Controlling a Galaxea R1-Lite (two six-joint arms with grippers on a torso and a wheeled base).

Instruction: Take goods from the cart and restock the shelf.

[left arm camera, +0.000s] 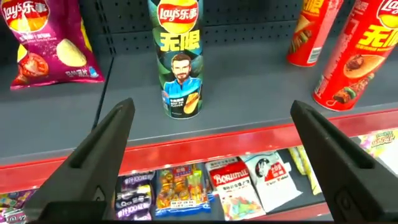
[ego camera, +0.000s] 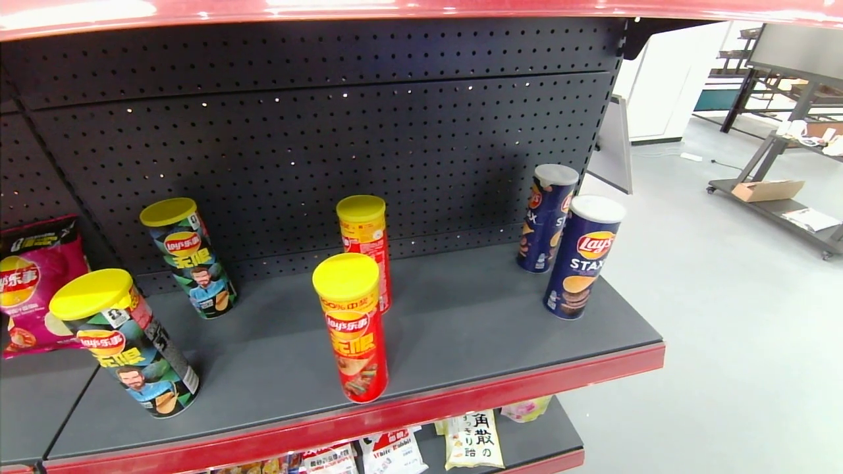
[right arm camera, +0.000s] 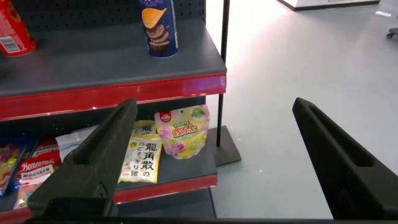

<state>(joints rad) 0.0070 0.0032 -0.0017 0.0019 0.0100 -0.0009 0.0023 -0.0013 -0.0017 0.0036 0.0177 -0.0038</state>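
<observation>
Both grippers are spread wide, nothing in either. Using the front red can (ego camera: 352, 329) as the reference: it stands near the front edge of the shelf (ego camera: 461, 316), with the back red can (ego camera: 364, 243) right behind it. Off to its left are the front green can (ego camera: 128, 342) and the back green can (ego camera: 188, 257), then a pink chip bag (ego camera: 33, 283) further left. To its right stand the front blue can (ego camera: 583, 260) and the back blue can (ego camera: 546, 217), close together. The left gripper (left arm camera: 212, 109) hangs low out front, left of that red can. The right gripper (right arm camera: 216, 106) hangs low out front to its right, by the shelf's end.
</observation>
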